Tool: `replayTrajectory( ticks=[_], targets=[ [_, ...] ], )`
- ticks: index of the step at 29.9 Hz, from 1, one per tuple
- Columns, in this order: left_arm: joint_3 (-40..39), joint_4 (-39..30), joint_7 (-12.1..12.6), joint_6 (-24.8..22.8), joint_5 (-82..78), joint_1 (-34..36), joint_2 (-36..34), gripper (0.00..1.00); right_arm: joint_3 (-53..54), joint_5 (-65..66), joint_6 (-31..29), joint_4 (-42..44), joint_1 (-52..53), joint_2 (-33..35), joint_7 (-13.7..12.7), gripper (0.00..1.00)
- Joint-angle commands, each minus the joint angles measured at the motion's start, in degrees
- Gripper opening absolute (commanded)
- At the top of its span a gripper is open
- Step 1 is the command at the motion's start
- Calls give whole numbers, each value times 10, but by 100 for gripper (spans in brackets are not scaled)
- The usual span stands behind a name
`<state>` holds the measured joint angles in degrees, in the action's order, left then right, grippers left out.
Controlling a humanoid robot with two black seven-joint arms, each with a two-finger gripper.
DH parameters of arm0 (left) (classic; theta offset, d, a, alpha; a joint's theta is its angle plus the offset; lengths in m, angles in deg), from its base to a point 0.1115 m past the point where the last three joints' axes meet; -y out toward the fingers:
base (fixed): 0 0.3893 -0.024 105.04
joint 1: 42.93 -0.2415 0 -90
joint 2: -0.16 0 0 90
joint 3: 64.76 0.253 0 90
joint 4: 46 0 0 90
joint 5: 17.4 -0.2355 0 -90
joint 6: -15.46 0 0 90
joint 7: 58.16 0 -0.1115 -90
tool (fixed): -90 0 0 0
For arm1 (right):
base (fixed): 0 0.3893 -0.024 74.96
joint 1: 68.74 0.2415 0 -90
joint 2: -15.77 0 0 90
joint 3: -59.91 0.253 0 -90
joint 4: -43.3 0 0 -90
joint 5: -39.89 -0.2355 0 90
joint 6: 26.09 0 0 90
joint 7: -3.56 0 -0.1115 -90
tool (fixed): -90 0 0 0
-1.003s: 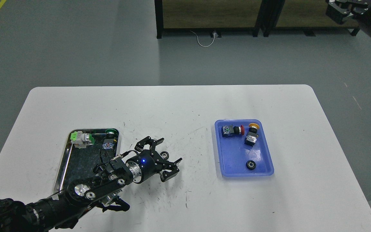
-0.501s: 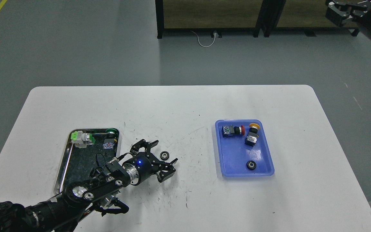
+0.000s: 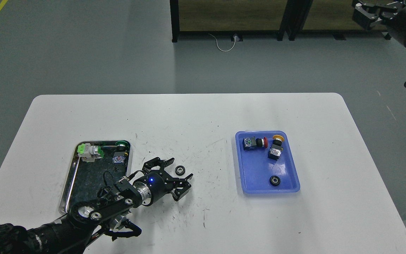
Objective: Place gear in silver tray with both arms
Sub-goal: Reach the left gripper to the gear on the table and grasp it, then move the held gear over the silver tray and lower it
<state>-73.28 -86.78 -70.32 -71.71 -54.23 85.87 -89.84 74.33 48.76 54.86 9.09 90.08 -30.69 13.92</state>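
Note:
A small black gear (image 3: 179,170) lies on the white table (image 3: 196,116), just right of the silver tray (image 3: 69,176). My left gripper (image 3: 175,173) is open, its claw fingers spread on either side of the gear, low over the table. The silver tray holds a green and white switch part (image 3: 89,151), a green button (image 3: 120,144) and a small blue-grey part (image 3: 118,158). A second black gear (image 3: 274,181) lies in the blue tray (image 3: 256,176). My right gripper (image 3: 367,12) is far up at the top right, off the table, seen dark.
The blue tray at the right also holds a red button part (image 3: 256,143) and a yellow button part (image 3: 276,145). Dark shelving (image 3: 231,17) stands on the floor beyond the table.
My left gripper has drawn back toward me and lowered; the gear it partly covered now lies in plain view between its spread fingers. The right arm has shifted slightly.

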Motion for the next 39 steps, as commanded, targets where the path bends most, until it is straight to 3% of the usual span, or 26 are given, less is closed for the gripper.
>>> replayTrajectory(
  ticks=[1,20,29,39],
  targets=[
    [1,1,4,1,-1,1,0,73,0,0,0,-1,0,1,0,89],
    [10,6,19,1,0,7,0,31,0,15,0,0,-2,-1,0,89],
    [-4,-13,23,-3,2,33,-3,29,1,15,6,0,-2,-1,0,89],
    [-6,-75,33,-33,35,85,-119,31,1,15,6,0,-2,-1,0,89]
  ],
)
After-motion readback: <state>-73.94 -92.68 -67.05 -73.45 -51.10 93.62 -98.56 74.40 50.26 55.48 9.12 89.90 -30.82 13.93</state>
